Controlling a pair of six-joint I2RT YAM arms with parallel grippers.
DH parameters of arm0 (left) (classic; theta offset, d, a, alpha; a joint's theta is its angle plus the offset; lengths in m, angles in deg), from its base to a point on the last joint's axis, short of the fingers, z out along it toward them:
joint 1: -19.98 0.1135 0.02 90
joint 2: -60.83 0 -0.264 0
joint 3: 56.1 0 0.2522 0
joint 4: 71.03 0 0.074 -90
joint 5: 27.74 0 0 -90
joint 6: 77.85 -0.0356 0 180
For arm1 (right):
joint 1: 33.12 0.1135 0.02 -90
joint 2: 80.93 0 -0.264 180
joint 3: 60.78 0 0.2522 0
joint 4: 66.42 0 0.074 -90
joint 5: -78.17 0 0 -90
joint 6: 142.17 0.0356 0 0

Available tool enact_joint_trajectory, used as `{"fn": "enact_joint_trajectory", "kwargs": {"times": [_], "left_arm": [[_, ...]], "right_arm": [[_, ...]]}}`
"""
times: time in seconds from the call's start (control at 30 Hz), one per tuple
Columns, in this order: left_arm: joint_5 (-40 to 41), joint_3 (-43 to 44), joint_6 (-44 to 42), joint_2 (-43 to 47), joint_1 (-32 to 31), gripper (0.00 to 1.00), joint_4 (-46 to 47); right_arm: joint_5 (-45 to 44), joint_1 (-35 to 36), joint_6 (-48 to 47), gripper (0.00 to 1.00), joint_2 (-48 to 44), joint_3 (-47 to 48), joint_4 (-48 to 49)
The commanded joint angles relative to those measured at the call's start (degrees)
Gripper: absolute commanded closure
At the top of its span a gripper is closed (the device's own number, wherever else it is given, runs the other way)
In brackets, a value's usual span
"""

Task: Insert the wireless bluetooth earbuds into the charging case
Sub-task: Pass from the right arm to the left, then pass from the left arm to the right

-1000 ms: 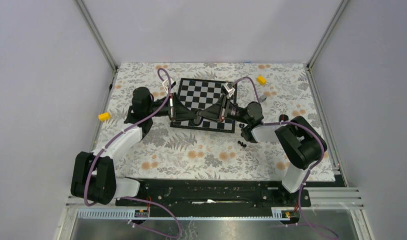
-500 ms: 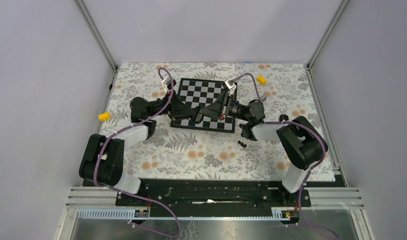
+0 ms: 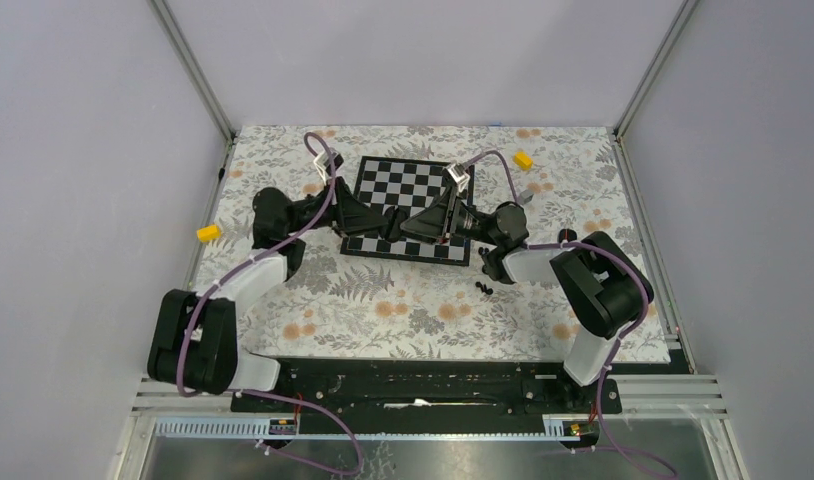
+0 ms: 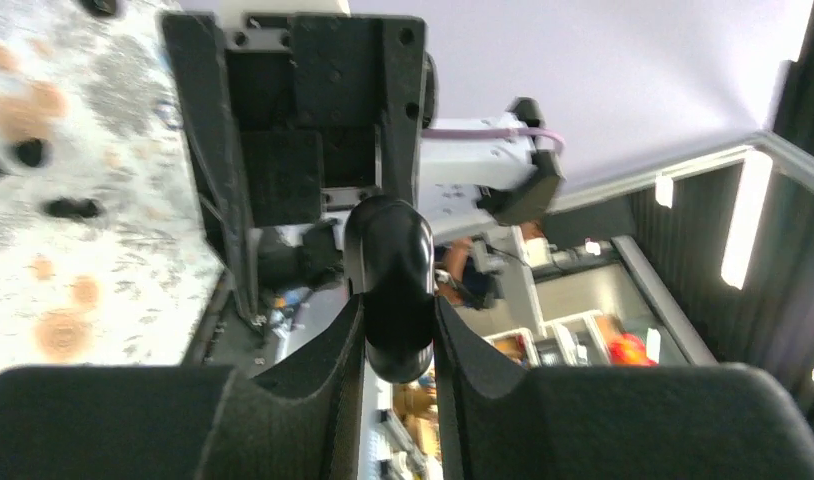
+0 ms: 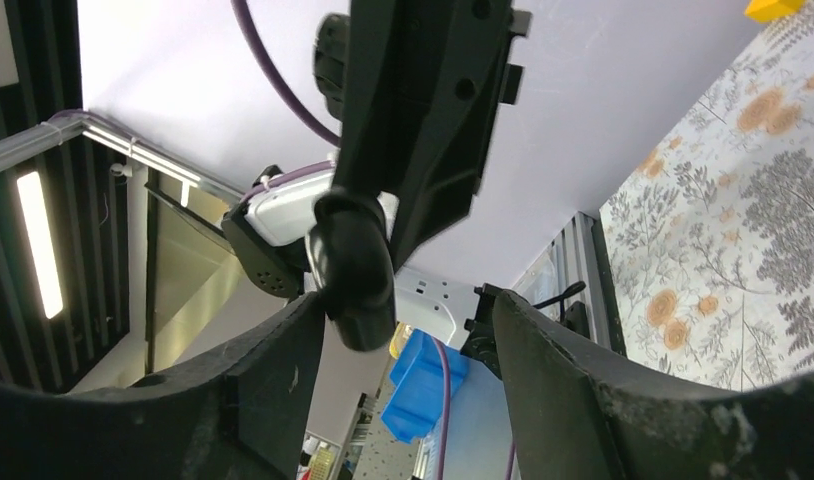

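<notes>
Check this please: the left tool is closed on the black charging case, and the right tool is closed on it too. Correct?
Not quite. The left tool is closed on the charging case, but the right tool is open, its jaws standing apart; the right wrist view shows this.

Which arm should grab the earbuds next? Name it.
Right. Its gripper is open and free, and the earbuds lie near its base; the left gripper is shut on the case.
</notes>
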Motion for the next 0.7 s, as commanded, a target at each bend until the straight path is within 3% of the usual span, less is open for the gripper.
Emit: {"fn": "enact_joint_trajectory", "kwargs": {"times": [0.0,0.03,0.1,0.47,0.57,0.67], "left_arm": [[6.4,7.2,-24.7,6.0,0.3,1.00,-33.5],[8.3,9.6,-31.8,6.6,0.3,1.00,-43.1],[10.3,12.0,-38.0,6.7,0.3,1.00,-51.9],[20.2,10.2,-43.3,3.9,0.4,1.00,-56.2],[20.6,10.3,-45.7,3.7,0.3,1.00,-58.2],[19.9,9.9,-47.0,3.6,0.3,1.00,-59.4]], "right_arm": [[-1.7,-1.3,-0.3,0.32,0.8,-3.2,6.3],[-2.7,-2.0,-0.1,0.32,0.7,-4.1,6.2],[-3.7,-2.7,-0.2,0.32,0.5,-5.5,6.0],[-8.1,-4.0,-0.3,0.34,1.4,-10.6,5.1],[-8.4,-4.1,-5.3,0.34,-1.6,-11.3,-2.4],[-11.0,-4.0,-17.0,0.31,-8.7,-10.4,-21.3]]}}
